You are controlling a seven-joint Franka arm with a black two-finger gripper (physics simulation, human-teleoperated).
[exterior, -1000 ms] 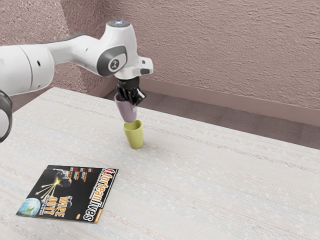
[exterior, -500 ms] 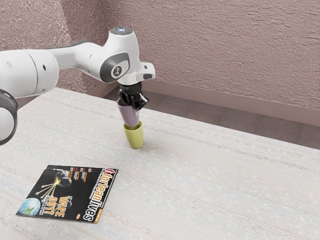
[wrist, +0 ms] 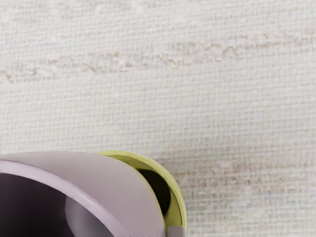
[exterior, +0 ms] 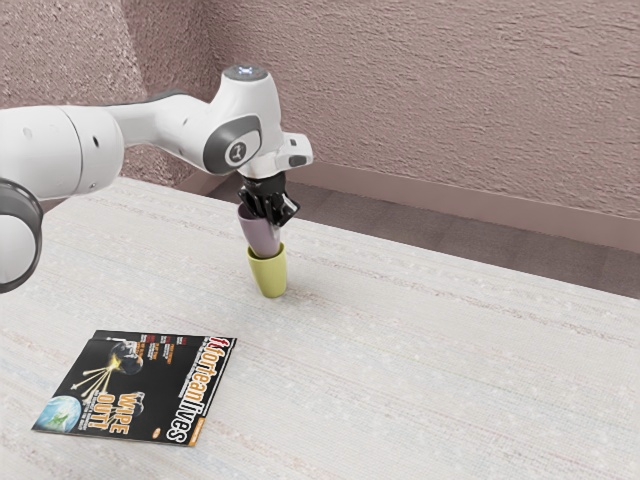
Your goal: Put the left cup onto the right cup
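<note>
- The mauve tapered cup (exterior: 260, 234) is pinched at its rim by the black two-finger hand (exterior: 267, 206).
- Its base sits inside the yellow-green tapered cup (exterior: 269, 273) on the pale surface (exterior: 430, 340).
- It is judged light, stiff and slippery, so the rim wall is best held.

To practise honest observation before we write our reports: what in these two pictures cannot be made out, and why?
- Purple cup, base, exterior view: hidden inside the green cup.
- Purple cup's rim, exterior view: partly covered by the tool.
- Both cups, wrist view: cut off by the picture's edge.
- Magazine, small print, exterior view: too small to read.
</note>
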